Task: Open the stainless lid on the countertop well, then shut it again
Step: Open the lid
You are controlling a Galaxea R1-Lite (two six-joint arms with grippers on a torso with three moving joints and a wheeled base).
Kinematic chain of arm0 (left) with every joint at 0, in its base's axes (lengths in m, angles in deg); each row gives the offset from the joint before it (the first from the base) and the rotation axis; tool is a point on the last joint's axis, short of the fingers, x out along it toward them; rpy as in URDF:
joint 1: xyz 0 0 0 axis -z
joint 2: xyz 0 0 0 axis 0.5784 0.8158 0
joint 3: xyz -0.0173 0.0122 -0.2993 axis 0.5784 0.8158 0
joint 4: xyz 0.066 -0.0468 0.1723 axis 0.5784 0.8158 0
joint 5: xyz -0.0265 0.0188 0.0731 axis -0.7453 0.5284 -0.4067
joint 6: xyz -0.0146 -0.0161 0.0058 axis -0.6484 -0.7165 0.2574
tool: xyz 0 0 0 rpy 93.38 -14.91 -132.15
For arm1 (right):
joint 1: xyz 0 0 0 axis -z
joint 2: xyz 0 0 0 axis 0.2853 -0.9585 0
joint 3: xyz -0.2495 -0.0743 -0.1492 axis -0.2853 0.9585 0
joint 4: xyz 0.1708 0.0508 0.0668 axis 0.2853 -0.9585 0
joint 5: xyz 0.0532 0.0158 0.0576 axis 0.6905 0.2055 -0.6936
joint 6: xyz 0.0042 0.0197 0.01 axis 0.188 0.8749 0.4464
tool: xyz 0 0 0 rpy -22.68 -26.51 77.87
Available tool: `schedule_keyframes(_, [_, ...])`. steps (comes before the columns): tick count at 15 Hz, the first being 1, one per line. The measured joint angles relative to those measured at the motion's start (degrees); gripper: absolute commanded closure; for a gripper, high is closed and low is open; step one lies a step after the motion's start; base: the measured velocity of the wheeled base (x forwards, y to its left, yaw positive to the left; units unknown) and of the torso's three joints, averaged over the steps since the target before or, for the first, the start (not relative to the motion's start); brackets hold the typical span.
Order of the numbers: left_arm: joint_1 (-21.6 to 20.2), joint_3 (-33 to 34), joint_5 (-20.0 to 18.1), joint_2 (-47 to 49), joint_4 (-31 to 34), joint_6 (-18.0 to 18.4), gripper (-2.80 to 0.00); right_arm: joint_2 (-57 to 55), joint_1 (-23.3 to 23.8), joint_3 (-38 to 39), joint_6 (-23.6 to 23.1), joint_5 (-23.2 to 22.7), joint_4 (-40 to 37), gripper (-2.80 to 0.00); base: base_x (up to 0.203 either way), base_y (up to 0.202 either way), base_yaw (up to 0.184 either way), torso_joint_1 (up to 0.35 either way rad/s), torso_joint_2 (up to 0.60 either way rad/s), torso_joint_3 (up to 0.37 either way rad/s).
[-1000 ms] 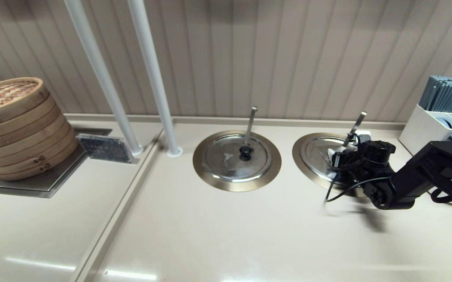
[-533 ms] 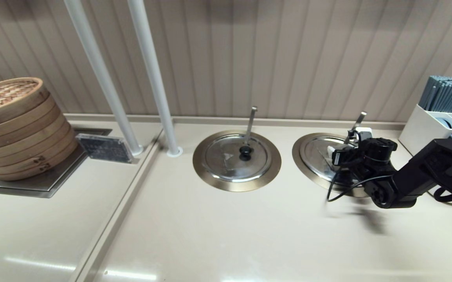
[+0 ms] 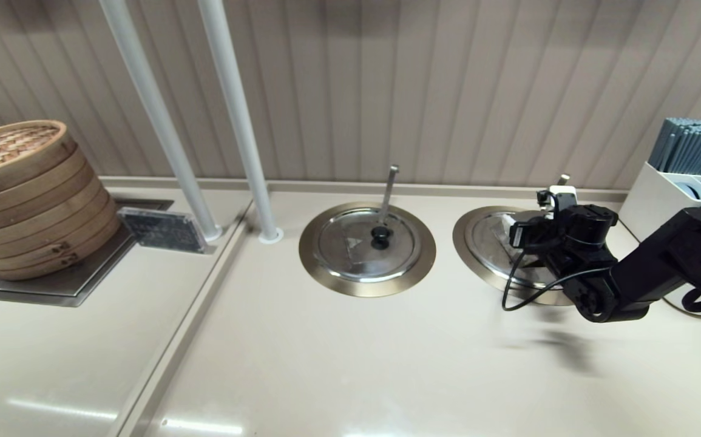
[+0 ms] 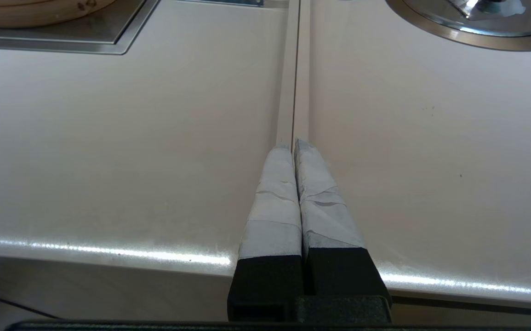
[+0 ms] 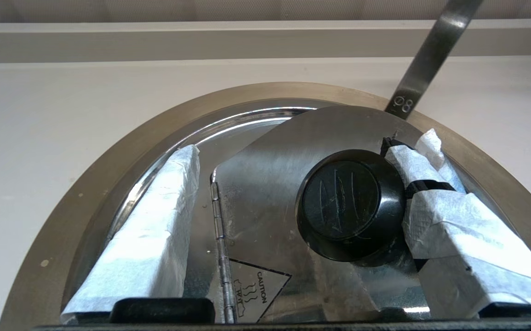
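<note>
While spread wide, the right gripper (image 5: 293,184) is set astride the lid (image 5: 265,193) knob (image 5: 345,202), one finger touching | left gripper (image 4: 295,151) is closed, empty, over counter (image 4: 132,138)

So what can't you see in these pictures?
- Inside the countertop well: the stainless lid covers it in every view.
- The lid's near edge: cut off by the right wrist view's border and the right gripper.
- The ladle handle: its top leaves the right wrist view.
- The left gripper: absent from the head view.

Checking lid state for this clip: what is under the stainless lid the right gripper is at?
The stainless lid covers the countertop well; only its bronze rim shows. The right gripper straddles the black knob. The well's contents are hidden.
</note>
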State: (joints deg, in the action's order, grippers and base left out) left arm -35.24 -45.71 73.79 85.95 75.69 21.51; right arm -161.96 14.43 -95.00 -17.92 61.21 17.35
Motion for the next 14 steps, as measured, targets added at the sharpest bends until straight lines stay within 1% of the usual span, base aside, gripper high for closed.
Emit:
schedule_keyframes(8, [0.0,0.0,0.0,0.0,0.0,0.0,0.00,2.7,-2.7,2.4,0.0,0.4,0.8,-2.80,0.000,0.000,0.000,0.000,0.00,0.000])
schedule_keyframes(14, [0.0,0.0,0.0,0.0,0.0,0.0,0.00,3.6,-5.1,4.2,-0.2,2.0,2.5,-2.80,0.000,0.000,0.000,0.000,0.00,0.000])
